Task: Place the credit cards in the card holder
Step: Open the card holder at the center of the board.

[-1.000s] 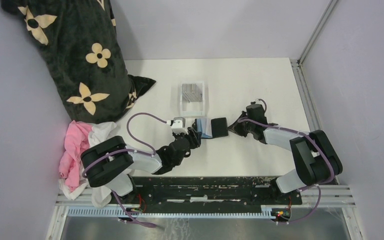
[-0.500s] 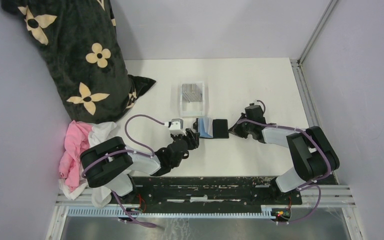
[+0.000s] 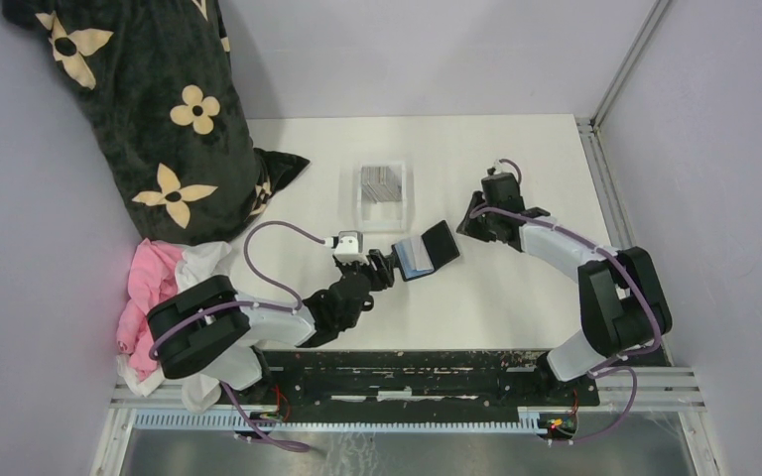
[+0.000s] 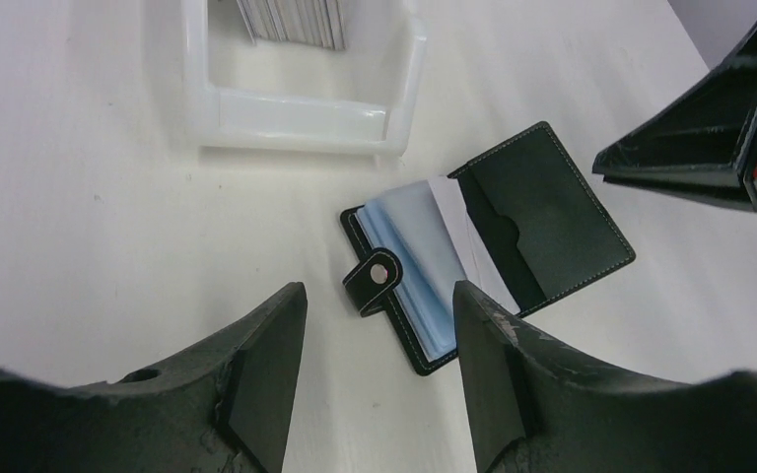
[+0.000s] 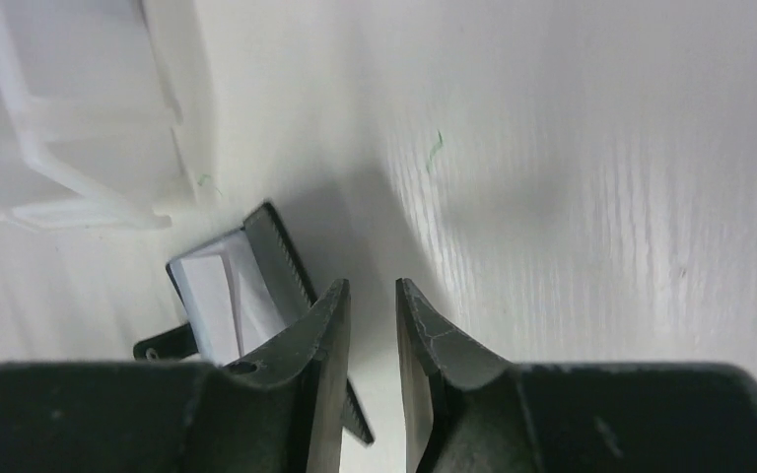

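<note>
- The card holder [image 3: 427, 250] lies spread open on the white table [image 3: 516, 297], just off the near right corner of the clear tray [image 3: 382, 222] and not touching it. Its pale sleeves face up.
- The credit cards [image 3: 382, 182] sit in a grey stack inside the tray, toward its far end.
- The left gripper [image 3: 389, 266] hovers on the tray's near side by the holder's snap tab [image 4: 375, 279], fingers spread wide and grasping nothing.
- The right gripper [image 3: 466, 226] sits right of the tray, its fingers parted by a narrow gap and empty.
</note>
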### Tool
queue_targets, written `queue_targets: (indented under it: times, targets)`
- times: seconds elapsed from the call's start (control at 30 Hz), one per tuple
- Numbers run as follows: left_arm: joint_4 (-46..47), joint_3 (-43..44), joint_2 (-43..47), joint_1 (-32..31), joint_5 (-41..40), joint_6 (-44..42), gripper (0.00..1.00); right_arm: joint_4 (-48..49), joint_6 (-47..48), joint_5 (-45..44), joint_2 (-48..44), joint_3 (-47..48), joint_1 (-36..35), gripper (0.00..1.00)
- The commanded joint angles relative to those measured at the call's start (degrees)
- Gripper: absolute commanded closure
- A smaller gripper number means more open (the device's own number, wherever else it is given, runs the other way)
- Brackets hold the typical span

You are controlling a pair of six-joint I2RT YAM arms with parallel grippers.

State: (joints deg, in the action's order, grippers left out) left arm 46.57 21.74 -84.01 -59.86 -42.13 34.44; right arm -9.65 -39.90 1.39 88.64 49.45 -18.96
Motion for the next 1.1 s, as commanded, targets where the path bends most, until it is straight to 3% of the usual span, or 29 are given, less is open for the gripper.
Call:
queue_targets:
  times: [0.0,0.2,0.37,0.57,0.67,0.83,1.07]
  targets:
    - [0.0,4.5,-1.8,0.8,-3.2,-7.2,0.35,-4.6,7.0,-2.6,3.5,8.0,0.2,0.70]
    - [3.6,6.7,-8.7,4.0,2.1,-8.3,0.35,-7.6,9.2,-4.1,7.3,14.7,0.2,0.69]
    - [3.5,8.5,-11.3,8.4,7.6,-8.0,0.35,-8.9,9.7,-8.4,-1.7,11.5,-1.6,0.67]
    - [5.0,10.1,-13.8,11.3,11.8,-9.3,0.36,-11.1,6.9,-15.3,-12.7,3.0,-9.7,0.68]
    - [6.2,10.9,-15.4,11.4,13.0,-10.1,0.38,-11.4,4.4,-17.9,-16.5,-1.1,-14.7,0.75]
    - [6.3,13.0,-18.5,11.5,15.5,-11.1,0.39,-9.8,0.4,-18.9,-17.0,-5.8,-21.1,0.98]
    - [9.4,14.3,-21.8,11.9,17.2,-12.7,0.39,-6.1,-1.8,-20.3,-10.3,-6.6,-24.6,0.99]
